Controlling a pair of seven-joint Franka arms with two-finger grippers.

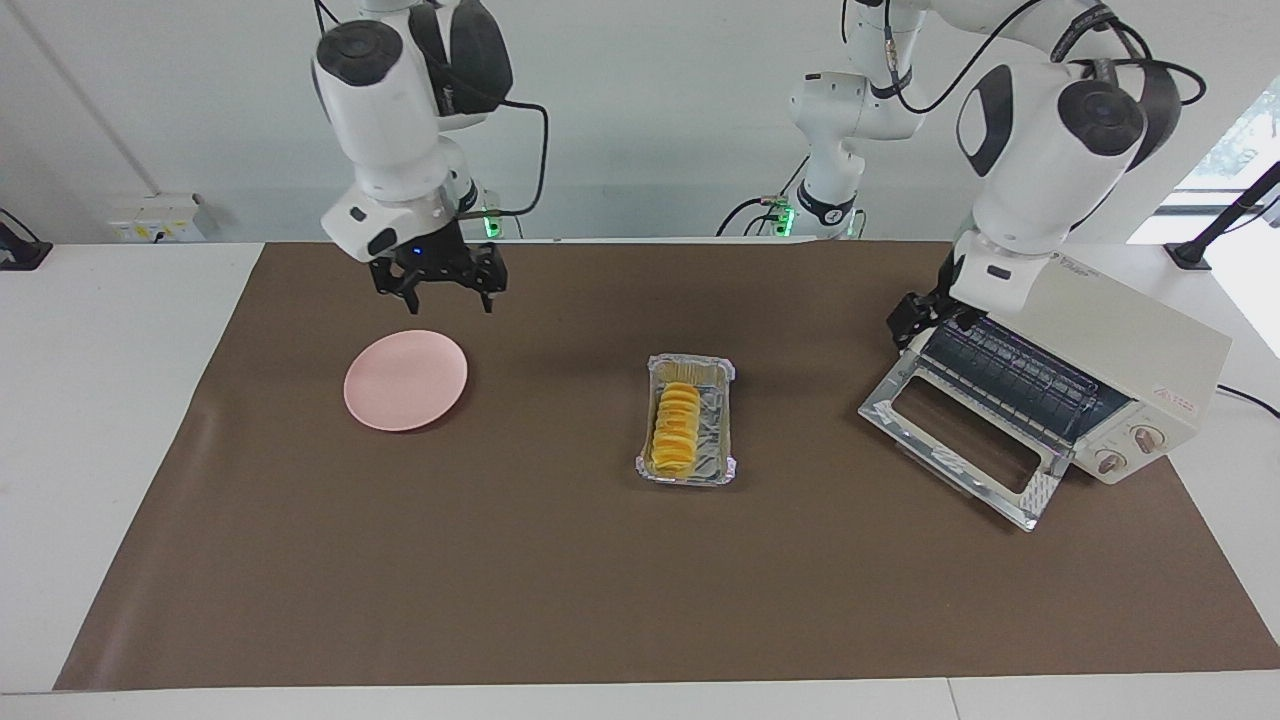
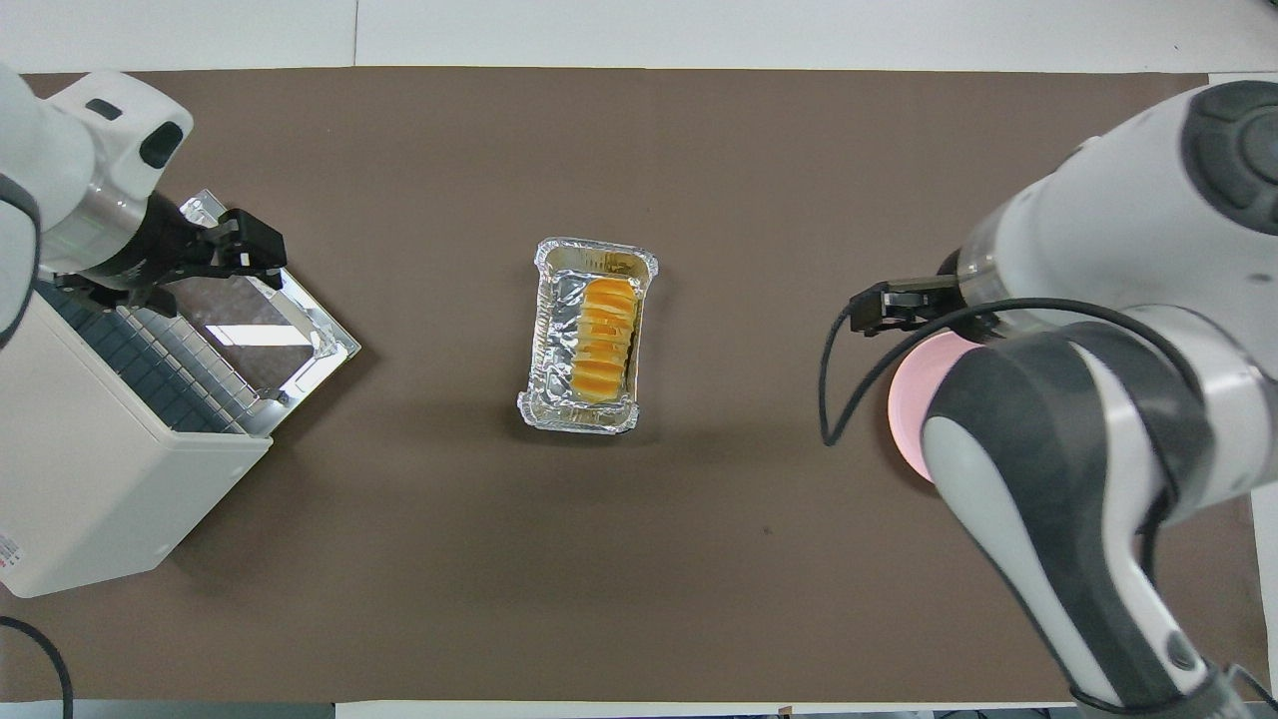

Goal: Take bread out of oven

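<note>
Right now the bread [image 1: 676, 428] lies in a shiny foil tray [image 1: 722, 428] in the middle of the bench [image 1: 520, 560], on the brown mat [image 1: 400, 560]. It is out of the oven [image 1: 1120, 365]. The oven sits at the left arm's end of the bench, well apart from the tray. Its glass door [image 1: 960, 440] hangs down open, and the wire rack [image 1: 1010, 375] inside shows bare.

The left pincer [image 1: 915, 320] is at the top corner of the oven's open mouth, by the door's hinge side. Its fingers are apart.

The right pincer [image 1: 447, 285] hangs in the air over the edge of the pink plate [image 1: 405, 380], at the right arm's end of the bench. Its fingers are spread apart and grasp nothing. The plate has nothing on it.
</note>
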